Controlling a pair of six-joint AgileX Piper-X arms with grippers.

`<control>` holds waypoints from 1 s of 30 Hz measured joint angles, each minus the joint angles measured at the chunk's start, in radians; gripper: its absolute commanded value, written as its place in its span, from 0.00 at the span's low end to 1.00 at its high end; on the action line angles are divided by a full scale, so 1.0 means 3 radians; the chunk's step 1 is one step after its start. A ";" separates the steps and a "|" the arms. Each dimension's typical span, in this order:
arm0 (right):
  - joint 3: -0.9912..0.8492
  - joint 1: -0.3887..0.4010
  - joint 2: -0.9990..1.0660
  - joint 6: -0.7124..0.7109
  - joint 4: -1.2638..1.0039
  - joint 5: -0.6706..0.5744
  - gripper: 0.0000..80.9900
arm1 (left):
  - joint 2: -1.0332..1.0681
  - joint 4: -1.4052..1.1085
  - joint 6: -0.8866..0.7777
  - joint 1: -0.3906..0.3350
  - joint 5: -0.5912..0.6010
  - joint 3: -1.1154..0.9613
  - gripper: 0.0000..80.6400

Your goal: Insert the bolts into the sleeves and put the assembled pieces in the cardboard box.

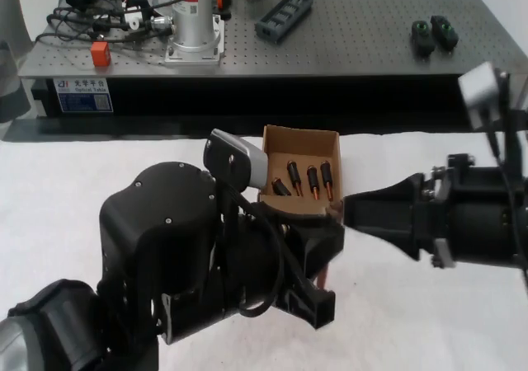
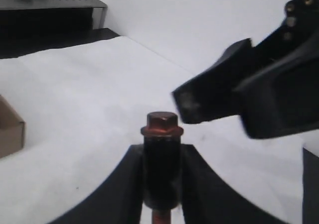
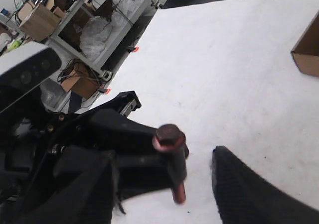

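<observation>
Copper-coloured bolt (image 2: pixel 162 124), flanged hex head, seated through a black sleeve (image 2: pixel 162 176). Clamped at the sleeve by the left gripper (image 2: pixel 163 152), just nearside of the cardboard box (image 1: pixel 301 132). Long axis upright, across the fingers, head up, shank tip poking out below. Right gripper (image 1: pixel 351 210) crowding the head, jaws spread, empty. Four assembled pieces (image 1: pixel 307 180) boxed. White cloth (image 1: pixel 124 152) beneath.

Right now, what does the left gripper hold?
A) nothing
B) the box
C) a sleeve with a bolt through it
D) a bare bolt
C: the left gripper is shut on a black sleeve, with the head of the bolt above it and the shank below.
</observation>
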 measured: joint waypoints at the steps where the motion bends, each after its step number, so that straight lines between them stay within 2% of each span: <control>1: 0.0000 -0.0060 -0.0068 -0.0024 0.0098 0.0000 0.51 | 0.0053 0.0086 -0.0053 0.0046 -0.0086 -0.0083 0.01; 6: 0.0000 -0.0428 -0.0453 -0.0335 0.0788 0.0352 0.51 | 0.0556 0.0739 -0.0081 0.0366 -0.0315 -0.0866 0.01; 8: 0.0000 -0.0545 -0.0585 -0.0437 0.1198 0.0737 0.51 | 0.0748 0.0901 -0.0062 0.0440 -0.0337 -0.1132 0.01; 11: 0.0000 -0.0570 -0.0603 -0.0462 0.1402 0.0921 0.51 | 0.1168 0.1209 -0.0004 0.0557 -0.0364 -0.1698 0.01; 12: 0.0000 -0.0571 -0.0602 -0.0461 0.1481 0.0983 0.51 | 0.1583 0.1539 0.0013 0.0632 -0.0371 -0.2200 0.01; 17: 0.0000 -0.0571 -0.0602 -0.0372 0.1816 0.1104 0.51 | 0.2623 0.2579 0.0045 0.0733 -0.0340 -0.3565 0.01; 19: 0.0000 -0.0571 -0.0602 -0.0365 0.1851 0.1108 0.51 | 0.2939 0.2873 0.0099 0.0733 -0.0315 -0.3948 0.01; 25: 0.0000 -0.0571 -0.0602 -0.0343 0.1989 0.1106 0.51 | 0.3394 0.3238 0.0168 0.0747 -0.0309 -0.4491 0.00; 27: 0.0000 -0.0571 -0.0602 -0.0344 0.2022 0.1106 0.51 | 0.3521 0.3318 0.0183 0.0745 -0.0309 -0.4619 0.05; 30: 0.0000 -0.0571 -0.0602 -0.0344 0.2050 0.1106 0.51 | 0.3588 0.3405 0.0190 0.0771 -0.0293 -0.4674 0.19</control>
